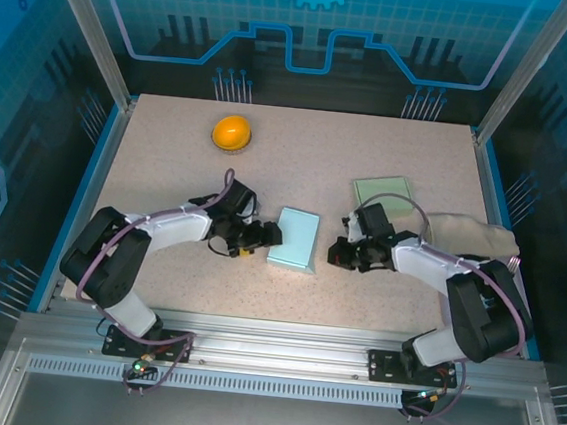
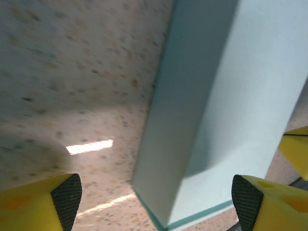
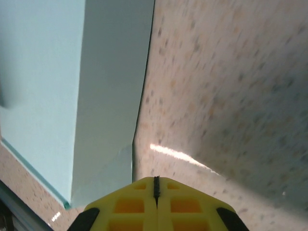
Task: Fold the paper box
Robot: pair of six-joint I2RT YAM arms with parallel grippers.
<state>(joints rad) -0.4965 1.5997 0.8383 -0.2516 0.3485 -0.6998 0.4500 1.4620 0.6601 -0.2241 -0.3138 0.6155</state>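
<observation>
The paper box point(image 1: 294, 240) is a pale blue closed block lying flat in the middle of the table. My left gripper point(image 1: 261, 238) sits at its left side, open, yellow fingers spread. In the left wrist view the box point(image 2: 226, 96) fills the right half, its near corner reaching in between the two fingertips point(image 2: 67, 197), and my left gripper point(image 2: 156, 202) holds nothing. My right gripper point(image 1: 340, 253) is shut, a short way off the box's right side. In the right wrist view the shut tips of that gripper point(image 3: 155, 185) point beside the box's wall point(image 3: 106, 96).
An orange round object point(image 1: 231, 132) lies at the back left. A flat green sheet point(image 1: 382, 191) lies behind the right arm, and a beige cloth bag point(image 1: 472, 236) sits at the right edge. Grey metal rails border the speckled table point(image 1: 168, 161).
</observation>
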